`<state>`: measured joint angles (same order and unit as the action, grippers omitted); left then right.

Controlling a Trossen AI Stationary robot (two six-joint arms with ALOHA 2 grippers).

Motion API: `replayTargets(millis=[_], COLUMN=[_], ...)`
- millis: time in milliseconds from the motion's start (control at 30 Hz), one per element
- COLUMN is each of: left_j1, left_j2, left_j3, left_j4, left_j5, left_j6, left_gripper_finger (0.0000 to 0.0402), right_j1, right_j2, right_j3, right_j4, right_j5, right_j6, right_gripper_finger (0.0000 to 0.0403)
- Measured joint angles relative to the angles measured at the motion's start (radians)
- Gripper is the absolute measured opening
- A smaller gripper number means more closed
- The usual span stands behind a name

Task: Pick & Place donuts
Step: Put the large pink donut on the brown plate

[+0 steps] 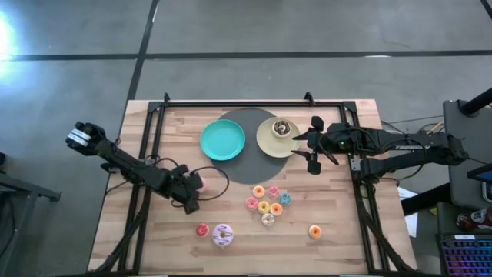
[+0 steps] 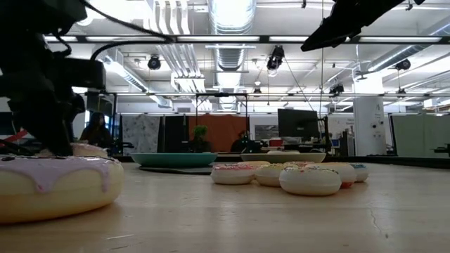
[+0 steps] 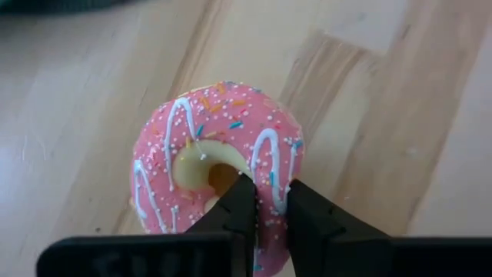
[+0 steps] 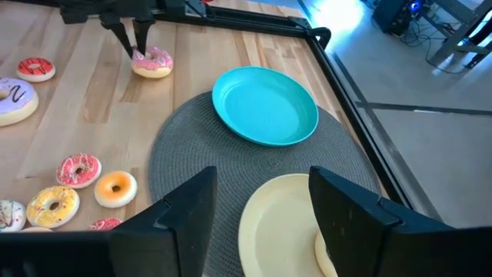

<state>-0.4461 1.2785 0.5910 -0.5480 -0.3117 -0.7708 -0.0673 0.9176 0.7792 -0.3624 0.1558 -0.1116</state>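
A small pink frosted donut [image 3: 215, 146] lies on the wooden table left of centre [image 1: 197, 180], and my left gripper [image 3: 269, 211] is shut on it. My right gripper [image 4: 261, 208] is open above the beige plate [image 4: 280, 223], touching nothing. In the high view it hovers at the beige plate's right edge [image 1: 314, 146]. A chocolate donut [image 1: 282, 128] lies on that plate. The lilac-white donut [image 1: 223, 235], a tiny red one [image 1: 202, 229], a tiny orange one [image 1: 314, 231] and a cluster of tiny donuts [image 1: 267, 202] lie on the table near its front. My left gripper pinches the pink donut's ring [image 3: 270, 188]. One finger [image 3: 238, 204] stands in the hole and the other [image 3: 304, 211] outside the rim. The fingers come from above, pointing down. The donut lies flat, and its underside appears to rest on the table.
A teal plate [image 1: 223, 140] and the beige plate [image 1: 265, 142] sit on a round grey mat [image 1: 250, 165] at the table's far middle. A black frame [image 1: 254, 102] runs along the far edge and both sides. Bare wood lies at the near left [image 1: 146, 231] and near right [image 1: 361, 238].
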Motion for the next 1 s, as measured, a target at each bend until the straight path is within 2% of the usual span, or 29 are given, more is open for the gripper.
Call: replayTargets(millis=[333,533,667,833,1000], left_j1=[0.042,0.133,0.217,0.337,0.434], left_j2=[-0.001,-0.001,-0.001,0.004,0.071], left_j3=[0.110,0.157,0.175,0.176,0.195], left_j4=[0.035,0.204,0.338,0.549,0.685], left_j5=[-0.112,-0.134,-0.133,-0.065,0.030], left_j6=[0.198,0.437,0.604,0.764,0.835], left_gripper_finger=[0.0030,0.0030,0.0030,0.0030,0.0030], right_j1=[0.000,0.000,-0.001,0.000,0.000], right_j2=[0.000,0.000,0.000,0.000,0.000], right_j3=[0.000,0.000,0.000,-0.002,-0.003], right_j4=[-0.010,-0.052,-0.102,-0.121,-0.121], right_j5=[0.001,0.008,0.056,0.057,0.057], right_j6=[0.005,0.026,0.047,0.060,0.060], right_gripper_finger=[0.0201,0.0201,0.0201,0.0201,0.0201])
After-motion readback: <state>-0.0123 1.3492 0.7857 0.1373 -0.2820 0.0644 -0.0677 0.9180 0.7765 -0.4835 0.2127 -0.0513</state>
